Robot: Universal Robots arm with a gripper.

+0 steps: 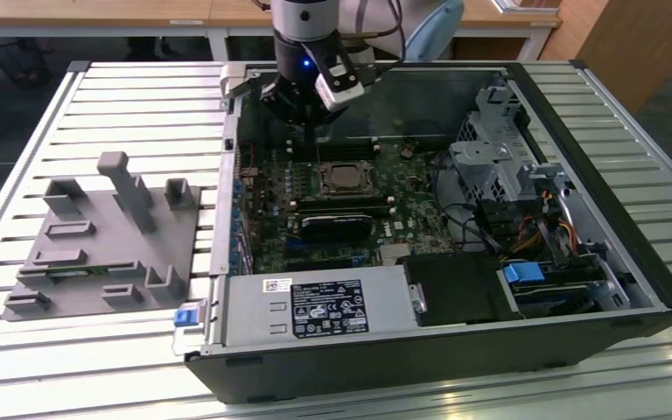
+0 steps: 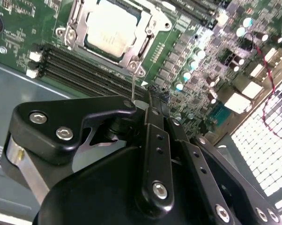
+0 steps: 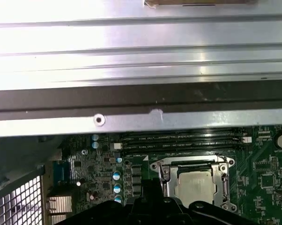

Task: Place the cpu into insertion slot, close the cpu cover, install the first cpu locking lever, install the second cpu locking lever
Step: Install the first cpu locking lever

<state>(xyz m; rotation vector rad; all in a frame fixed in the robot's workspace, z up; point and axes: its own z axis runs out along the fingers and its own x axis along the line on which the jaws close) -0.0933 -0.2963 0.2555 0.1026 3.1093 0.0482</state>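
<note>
The cpu (image 2: 113,26) lies flat in the insertion slot (image 1: 323,169) on the green board, its silver-tan top showing through the window of the cpu cover (image 2: 145,43), which lies down around it. In the first wrist view the cpu (image 3: 195,183) sits inside the cover frame (image 3: 192,164). A thin silver locking lever (image 2: 132,84) stands up from the socket's corner beside my fingertips. My gripper (image 2: 153,97) hovers just off that corner of the socket with its fingers together, and the lever's upper end passes behind its black linkage. In the exterior view the gripper (image 1: 304,127) hangs just behind the socket.
The socket sits in an open computer case (image 1: 616,262). Black memory slots (image 2: 80,70) run along one side of it, a black heatsink (image 1: 333,227) along another. Drive cages and cables (image 1: 511,175) fill the exterior view's right. A grey fixture (image 1: 102,236) lies outside on the slatted table.
</note>
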